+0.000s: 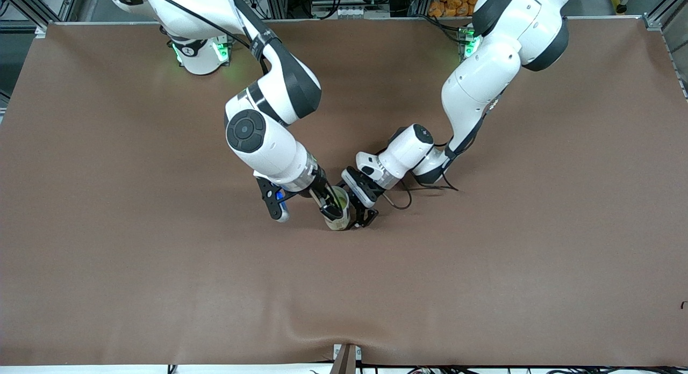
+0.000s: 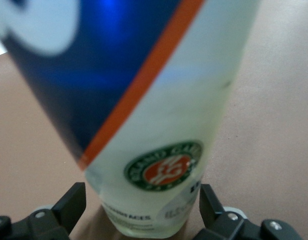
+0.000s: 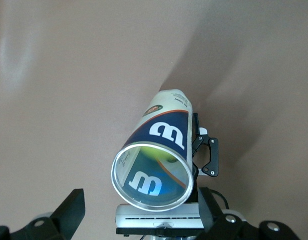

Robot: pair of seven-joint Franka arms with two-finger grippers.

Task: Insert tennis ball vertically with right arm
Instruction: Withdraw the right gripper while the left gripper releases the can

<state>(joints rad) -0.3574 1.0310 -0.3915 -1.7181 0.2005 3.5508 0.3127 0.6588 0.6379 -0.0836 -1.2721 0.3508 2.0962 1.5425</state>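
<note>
Near the middle of the brown desk (image 1: pixel 484 288) stands a clear tennis-ball can (image 1: pixel 337 215), upright with its open metal rim upward; its label is blue, white and orange with a round green-and-red emblem low on the side; the left end effector (image 1: pixel 361 219), reaching in from the left arm's end of the desk, has its black fingers (image 2: pixel 71 206) wide on either side of the can's lower part, just beside its wall, and whether they touch it cannot be told; the right end effector (image 1: pixel 329 203) is over the can's mouth with its fingers (image 3: pixel 68 210) spread wide and nothing between them; in the right wrist view a yellow-green tennis ball (image 3: pixel 161 154) shows down inside the can, seen through the open rim; the can's base rests on the desk, with the left end effector alongside it in that view.
</note>
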